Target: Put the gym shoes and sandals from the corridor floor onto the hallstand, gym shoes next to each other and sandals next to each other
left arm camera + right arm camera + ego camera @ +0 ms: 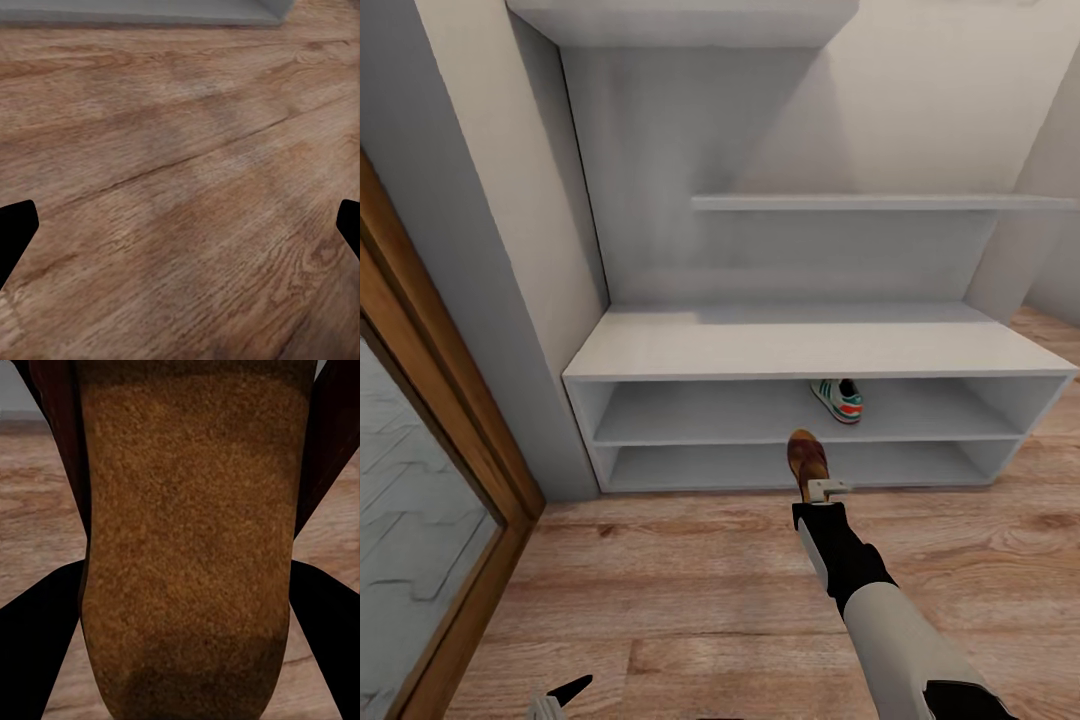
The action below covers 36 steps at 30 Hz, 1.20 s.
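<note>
One sandal point(807, 457) is clamped in the right end effector point(822, 487), toe pointing ahead at the hallstand point(810, 345), just before its tiers. One gym shoe point(837, 399) sits inside, slightly right.

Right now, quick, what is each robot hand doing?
Left gripper: open, holding nothing, above the wood-grain plank floor.
Right gripper: closed on a dark reddish-brown leather sandal with a tan sole.
</note>
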### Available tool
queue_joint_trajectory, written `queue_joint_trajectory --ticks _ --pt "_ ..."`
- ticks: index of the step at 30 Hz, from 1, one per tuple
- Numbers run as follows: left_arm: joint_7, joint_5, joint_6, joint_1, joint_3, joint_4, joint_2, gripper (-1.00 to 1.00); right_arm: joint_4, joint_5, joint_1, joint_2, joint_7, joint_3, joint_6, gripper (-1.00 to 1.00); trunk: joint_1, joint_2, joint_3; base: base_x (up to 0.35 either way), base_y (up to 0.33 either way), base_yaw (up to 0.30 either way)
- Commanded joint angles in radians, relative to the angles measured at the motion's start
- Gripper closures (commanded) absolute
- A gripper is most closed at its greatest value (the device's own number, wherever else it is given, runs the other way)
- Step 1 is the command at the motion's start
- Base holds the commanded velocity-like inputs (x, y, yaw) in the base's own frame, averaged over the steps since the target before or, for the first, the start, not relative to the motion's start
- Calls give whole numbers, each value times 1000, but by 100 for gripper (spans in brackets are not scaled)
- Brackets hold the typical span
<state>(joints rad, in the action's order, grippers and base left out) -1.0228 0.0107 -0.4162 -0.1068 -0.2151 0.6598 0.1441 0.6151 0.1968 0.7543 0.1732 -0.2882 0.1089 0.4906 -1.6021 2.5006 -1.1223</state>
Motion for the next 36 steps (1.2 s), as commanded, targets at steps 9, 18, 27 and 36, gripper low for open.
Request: queue_joint_trajectory --ticks 9,18,27,36 --pt "-5 0 -2 -1 -2 -3 -1 -100 4 10 0 1 3 6 6 100 0 0 -8 0 0 124" --pt "-4 0 -4 -1 -2 -3 -2 -100 6 12 0 1 1 5 8 100 0 0 -10 0 0 33" --pt "-3 1 -1 -1 -3 -5 -1 -100 9 12 0 1 1 5 8 100 0 0 -10 134 0 1" --pt "-3 2 -1 -1 -4 -9 -1 -100 9 12 0 1 1 5 8 100 0 0 -10 324 0 0"
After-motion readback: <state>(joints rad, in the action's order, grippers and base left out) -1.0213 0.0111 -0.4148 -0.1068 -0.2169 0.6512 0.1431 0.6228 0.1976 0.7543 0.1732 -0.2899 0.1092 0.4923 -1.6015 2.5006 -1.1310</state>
